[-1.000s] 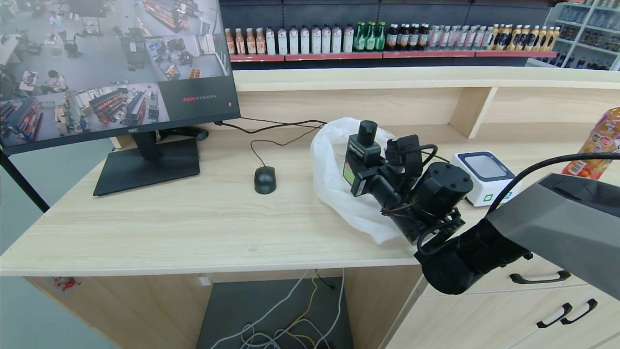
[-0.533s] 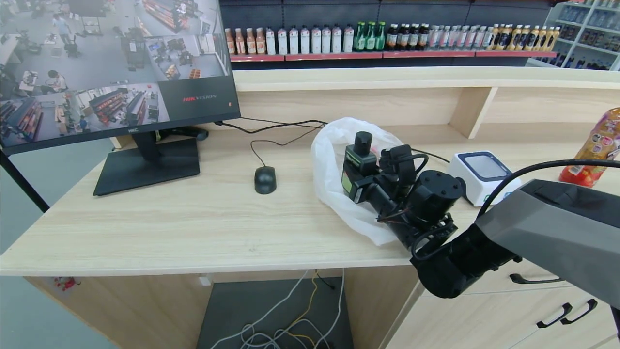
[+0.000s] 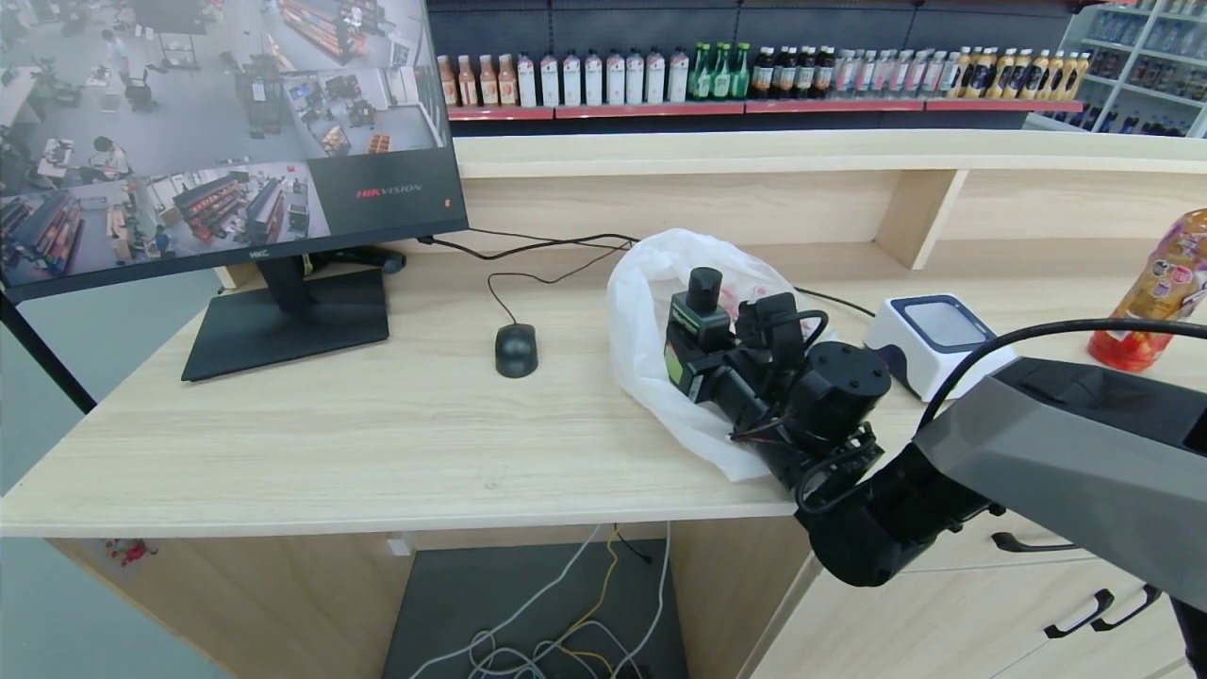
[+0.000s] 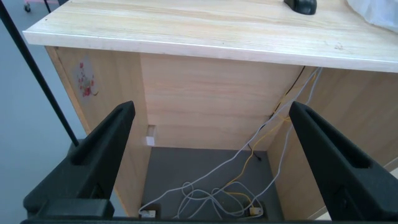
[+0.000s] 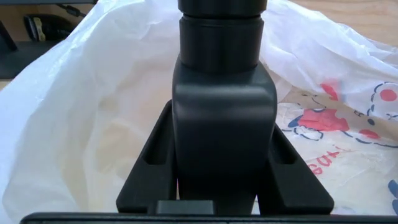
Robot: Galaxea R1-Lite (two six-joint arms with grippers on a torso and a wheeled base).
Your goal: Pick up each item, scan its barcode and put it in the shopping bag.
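A black bottle point(image 3: 700, 316) with a round black cap stands upright in my right gripper point(image 3: 700, 354), which is shut on it. The bottle is low in the mouth of the white shopping bag point(image 3: 646, 311) on the counter. In the right wrist view the bottle point(image 5: 221, 124) sits between the black fingers point(image 5: 149, 180), with the bag point(image 5: 87, 137) around it and the bag's own print showing inside. The white barcode scanner point(image 3: 934, 339) is just right of the bag. My left gripper point(image 4: 211, 162) is open, above and in front of the counter edge point(image 4: 186, 40).
An orange drink bottle point(image 3: 1146, 292) stands at the counter's far right. A black mouse point(image 3: 516, 350) and a monitor point(image 3: 217, 132) on its stand are on the left. A raised shelf runs along the back. Loose cables point(image 4: 236, 180) hang under the counter.
My right gripper has come down and slightly left with the black bottle, lowering it into the bag's mouth. The bag, scanner and orange bottle have stayed in place.
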